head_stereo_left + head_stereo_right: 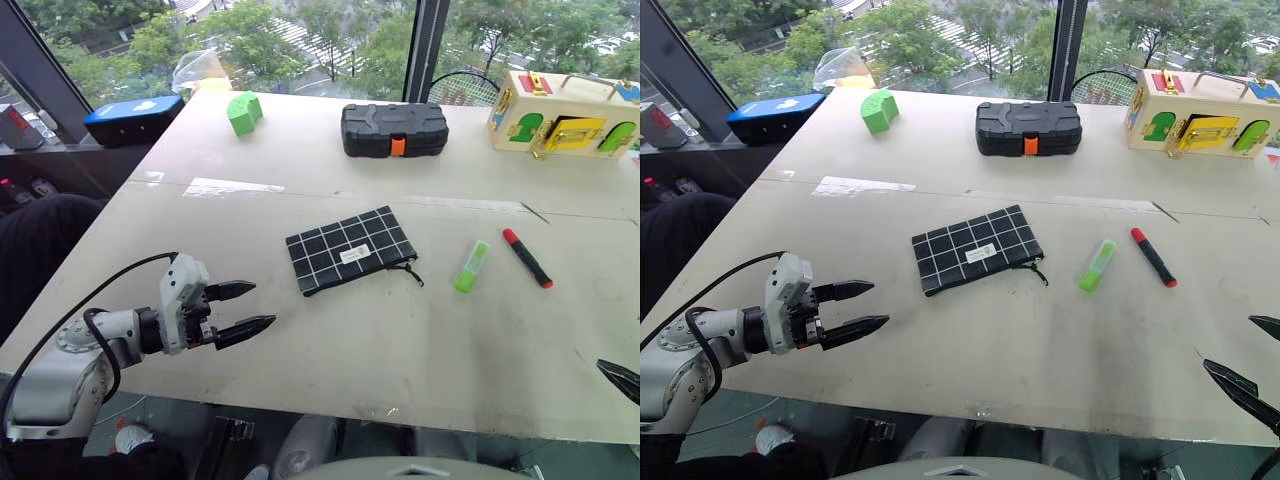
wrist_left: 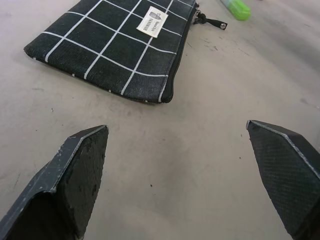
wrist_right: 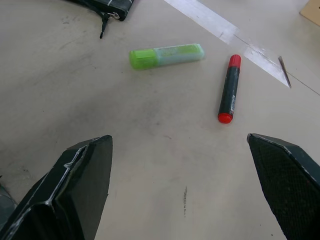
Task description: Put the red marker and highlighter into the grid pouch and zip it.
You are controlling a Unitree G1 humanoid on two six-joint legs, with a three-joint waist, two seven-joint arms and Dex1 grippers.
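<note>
The grid pouch (image 1: 350, 249) lies flat in the middle of the table, black with white lines, its zipper cord (image 1: 414, 272) trailing to the right. To its right rests the light-green highlighter (image 1: 471, 266), and just beyond that the red marker (image 1: 527, 257) with black barrel. My left gripper (image 1: 246, 309) hovers open over the near left of the table, pointing toward the pouch, nothing between its fingers. My right gripper (image 1: 1252, 360) is open at the near right edge, with the highlighter (image 3: 166, 55) and marker (image 3: 229, 88) lying ahead of it.
At the back of the table stand a green arched block (image 1: 243, 111), a black hard case with an orange latch (image 1: 394, 130) and a wooden latch box (image 1: 563, 115). A blue box (image 1: 133, 118) sits off the far left corner. A strip of tape (image 1: 220, 186) crosses the tabletop.
</note>
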